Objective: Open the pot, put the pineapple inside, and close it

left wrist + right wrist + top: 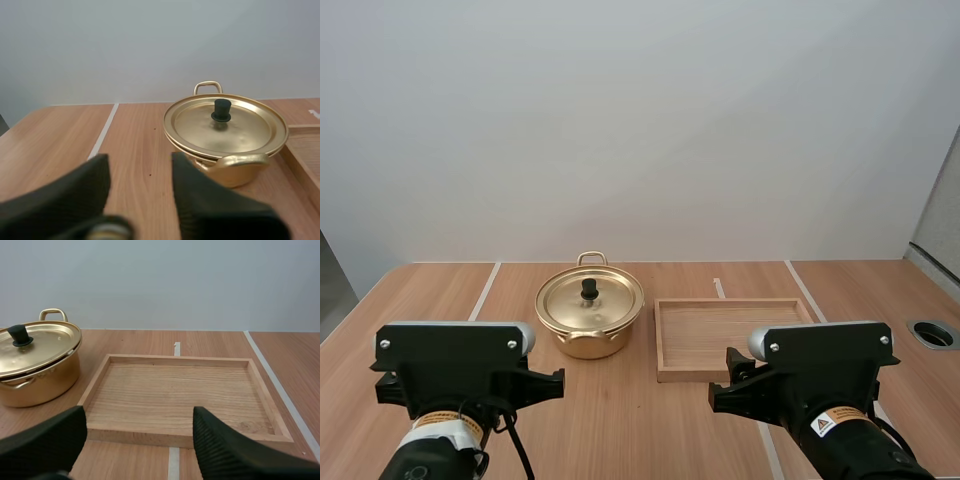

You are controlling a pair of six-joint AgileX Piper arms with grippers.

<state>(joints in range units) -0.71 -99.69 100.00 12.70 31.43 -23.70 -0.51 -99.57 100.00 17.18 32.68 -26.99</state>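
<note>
A golden pot with two loop handles stands mid-table, its lid on, with a black knob. In the left wrist view the pot sits ahead of my left gripper, whose fingers stand apart with nothing between them. My right gripper is also open and holds nothing, just short of the wooden tray; the pot sits beside that tray. Both arms hover above the table's near edge. I see no pineapple.
The shallow wooden tray lies right of the pot with nothing in it. White tape lines run across the tabletop. A round grommet hole sits at the far right edge.
</note>
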